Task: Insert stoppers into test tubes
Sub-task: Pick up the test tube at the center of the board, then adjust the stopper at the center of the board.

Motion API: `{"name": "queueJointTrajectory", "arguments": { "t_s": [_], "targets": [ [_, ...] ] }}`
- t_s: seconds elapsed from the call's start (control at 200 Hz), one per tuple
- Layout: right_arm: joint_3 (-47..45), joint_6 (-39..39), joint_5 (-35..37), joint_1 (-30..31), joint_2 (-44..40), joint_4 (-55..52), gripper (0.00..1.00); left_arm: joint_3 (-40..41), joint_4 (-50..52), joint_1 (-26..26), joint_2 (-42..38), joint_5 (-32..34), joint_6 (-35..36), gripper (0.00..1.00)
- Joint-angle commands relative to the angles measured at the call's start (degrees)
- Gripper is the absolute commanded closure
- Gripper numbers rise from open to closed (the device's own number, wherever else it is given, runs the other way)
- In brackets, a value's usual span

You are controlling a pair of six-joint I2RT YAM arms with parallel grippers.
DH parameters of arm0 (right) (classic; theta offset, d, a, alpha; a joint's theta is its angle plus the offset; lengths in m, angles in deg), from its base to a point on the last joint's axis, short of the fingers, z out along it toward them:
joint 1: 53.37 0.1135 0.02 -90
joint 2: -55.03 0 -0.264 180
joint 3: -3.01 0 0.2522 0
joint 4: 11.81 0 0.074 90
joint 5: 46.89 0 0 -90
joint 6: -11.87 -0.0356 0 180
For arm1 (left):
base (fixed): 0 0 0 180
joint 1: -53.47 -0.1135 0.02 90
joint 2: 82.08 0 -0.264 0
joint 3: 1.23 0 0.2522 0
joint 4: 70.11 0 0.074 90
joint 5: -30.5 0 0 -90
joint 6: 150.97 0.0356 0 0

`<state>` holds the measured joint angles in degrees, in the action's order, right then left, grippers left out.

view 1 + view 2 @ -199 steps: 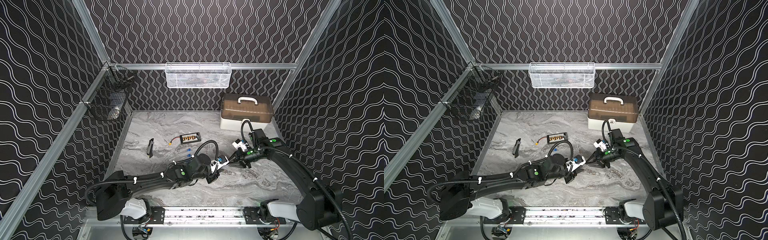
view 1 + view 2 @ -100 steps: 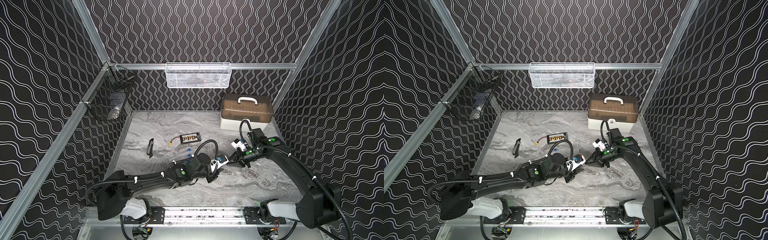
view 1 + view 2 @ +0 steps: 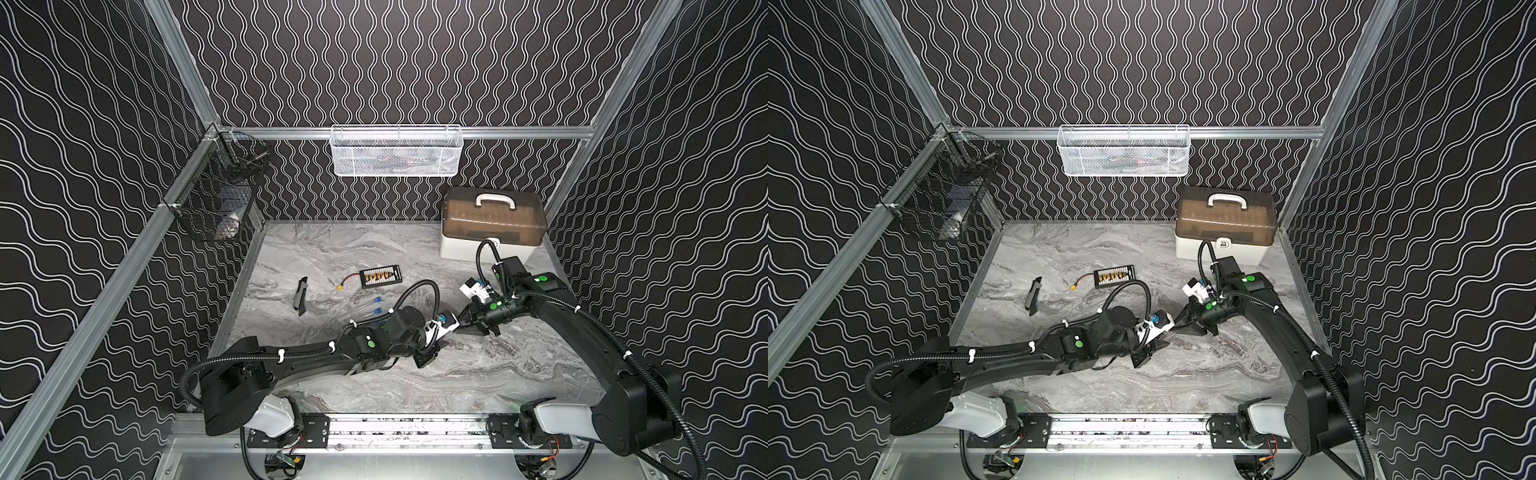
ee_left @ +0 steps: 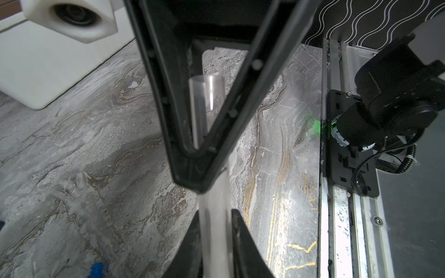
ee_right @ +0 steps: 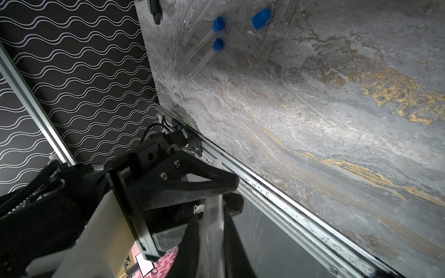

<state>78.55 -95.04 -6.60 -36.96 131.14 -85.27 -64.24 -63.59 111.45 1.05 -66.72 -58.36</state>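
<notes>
One clear test tube (image 4: 207,101) was pinched tight by the right gripper, with the left gripper (image 4: 214,240) still closing around it. It was stretched straight between them, open end pointed toward the right one.

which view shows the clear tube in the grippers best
The left wrist view: the tube fills the middle, its open end sharp and empty. The right wrist view shows only a blurred stretch of the tube, and in both top views I cannot make it out.
</notes>
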Motion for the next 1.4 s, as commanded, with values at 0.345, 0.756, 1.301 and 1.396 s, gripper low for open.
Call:
{"name": "queueJointTrajectory", "arguments": {
  "t_s": [0.345, 0.756, 1.301, 1.396],
  "targets": [
    [2.65, -1.35, 2.08, 0.12, -0.71, 2.78, 0.55, 0.08, 0.36, -0.07, -1.52, -0.36, -0.05, 0.90],
    [5.27, -2.69, 28.23, 1.47, 0.10, 16.33, 0.46, 8.70, 10.51, -9.53, -16.66, 18.76, -9.42, 0.94],
    [27.88, -67.91, 57.61, 29.83, 31.25, 6.39, 0.43, 5.67, 24.41, -23.49, -28.22, 36.56, -14.24, 0.95],
    [31.12, -72.37, 55.52, 30.59, 35.43, 4.92, 0.41, 5.14, 25.66, -23.57, -29.63, 36.41, -13.60, 0.95]
  ]
}}
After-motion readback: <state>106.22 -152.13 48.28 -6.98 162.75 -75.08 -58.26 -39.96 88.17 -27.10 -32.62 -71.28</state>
